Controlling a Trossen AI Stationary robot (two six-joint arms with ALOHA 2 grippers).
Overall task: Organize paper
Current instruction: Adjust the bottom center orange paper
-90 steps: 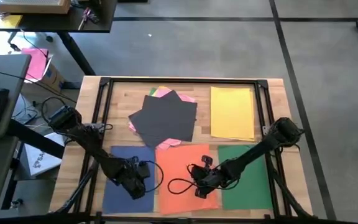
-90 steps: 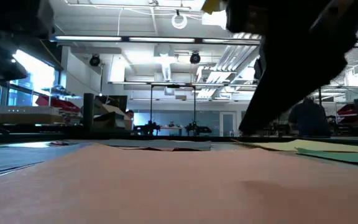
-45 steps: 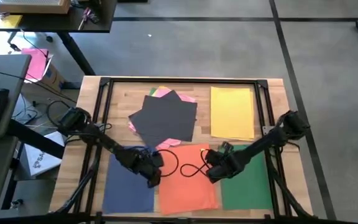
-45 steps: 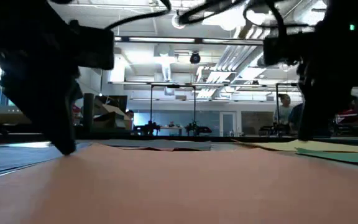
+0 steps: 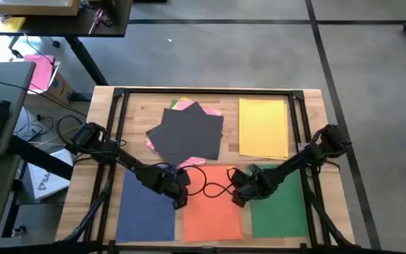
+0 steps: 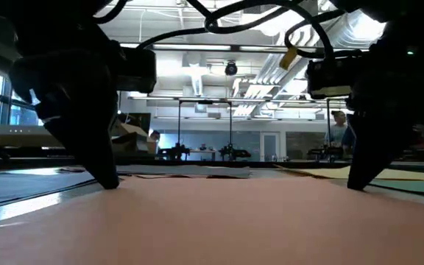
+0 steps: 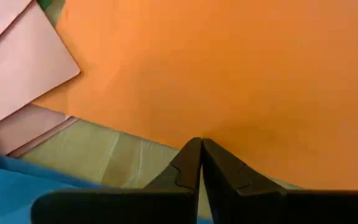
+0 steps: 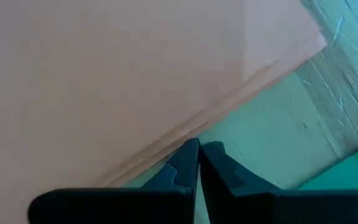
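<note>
Change: both arms have drawn in toward the far end of the orange sheet since a second ago; the left gripper has gone from the blue sheet to the orange sheet's left edge, the right gripper from the orange sheet's middle to its right edge, and the orange sheet now lies a little straighter.
Blue sheet (image 5: 145, 212): flat on the desk (image 5: 312, 106) at the near left, beside the orange sheet.
Left gripper (image 5: 181, 201): its tip is down at the orange sheet's left edge; the fingers (image 7: 191, 171) are clenched together with nothing between them, resting at the paper's border where bare desk shows.
Dark grey sheet (image 5: 186, 132): lies turned at an angle on the pile at the far middle, with pink sheets (image 5: 187, 106) poking out beneath it.
Orange sheet (image 5: 210, 208): near middle of the desk, between the blue and green sheets, flat, with a gripper at either side.
Right gripper (image 5: 237, 200): its tip is down at the orange sheet's right edge; the fingers (image 8: 191, 165) are pressed shut, empty, at the paper's rim.
Yellow sheet (image 5: 263, 127): flat at the far right, apart from the pile.
Green sheet (image 5: 282, 208): near right, partly under the right arm.
</note>
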